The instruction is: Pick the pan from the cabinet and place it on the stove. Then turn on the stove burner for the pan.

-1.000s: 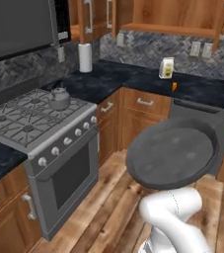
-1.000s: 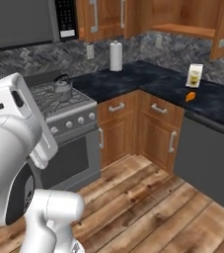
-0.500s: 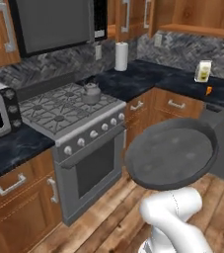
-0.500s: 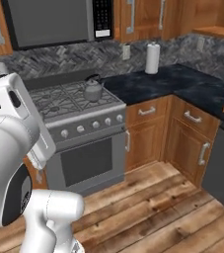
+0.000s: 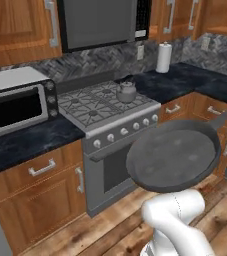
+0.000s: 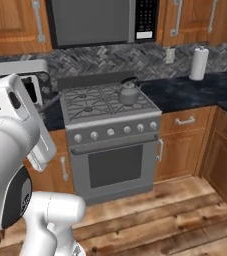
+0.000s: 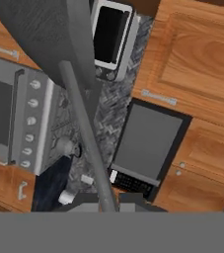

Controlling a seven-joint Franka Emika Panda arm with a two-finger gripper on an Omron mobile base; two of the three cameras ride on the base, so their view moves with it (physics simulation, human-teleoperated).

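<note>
The pan (image 5: 172, 161), a round dark grey frying pan, hangs in the air in front of the stove (image 5: 92, 111), tilted with its face toward the camera. Its thin handle (image 5: 224, 119) runs up to the right edge. In the hand view my gripper (image 7: 108, 200) is shut on the end of that handle (image 7: 86, 133), and the pan's bowl (image 7: 44, 34) fills the upper left. The stove (image 6: 105, 106) has black grates and a row of silver knobs (image 6: 110, 131). The cabinet's open shelf (image 5: 225, 29) shows at the top right corner.
A grey kettle (image 5: 126, 92) stands on the stove's back right burner. A silver toaster oven (image 5: 17, 105) sits on the dark counter left of the stove. A microwave (image 5: 100, 22) hangs above the stove. A paper towel roll (image 6: 200, 63) stands at the right.
The whole picture has swung, so the base has turned: the stove has come from the left to the centre. The pan keeps its place in front of the arm, still held.
</note>
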